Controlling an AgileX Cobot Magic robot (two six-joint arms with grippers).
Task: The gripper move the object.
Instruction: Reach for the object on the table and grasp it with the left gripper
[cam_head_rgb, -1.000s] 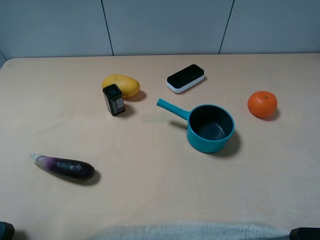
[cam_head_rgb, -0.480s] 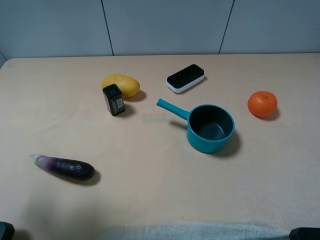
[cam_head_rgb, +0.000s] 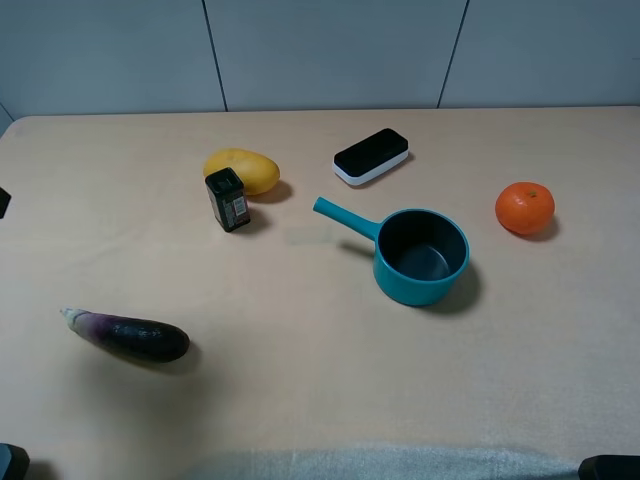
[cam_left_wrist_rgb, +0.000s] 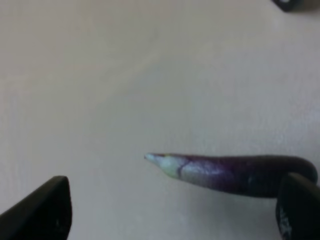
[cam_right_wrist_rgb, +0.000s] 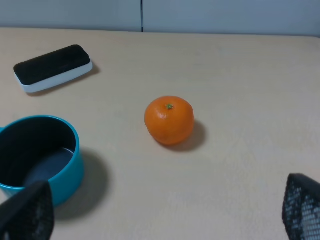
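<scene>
The dark purple eggplant (cam_head_rgb: 126, 336) lies on the tan table (cam_head_rgb: 300, 400) at the front left, its pale stem end pointing left. In the left wrist view the eggplant (cam_left_wrist_rgb: 230, 173) lies just ahead of my left gripper (cam_left_wrist_rgb: 170, 215), whose two dark fingertips (cam_left_wrist_rgb: 42, 210) stand wide apart, open and empty. My right gripper (cam_right_wrist_rgb: 165, 215) is open and empty, and hovers short of the orange (cam_right_wrist_rgb: 169, 120). In the exterior view only a small dark piece (cam_head_rgb: 2, 201) shows at the left edge.
A teal saucepan (cam_head_rgb: 420, 255) stands mid-table with its handle pointing back-left. A yellow mango (cam_head_rgb: 242, 170) and a small black box (cam_head_rgb: 228, 199) are behind the eggplant. A black-and-white eraser (cam_head_rgb: 371, 156) lies at the back, and the orange (cam_head_rgb: 524, 207) sits at the right.
A small dark piece has come into the exterior view at the left edge. The shadow around the eggplant has softened. The eggplant and other things have not moved.
</scene>
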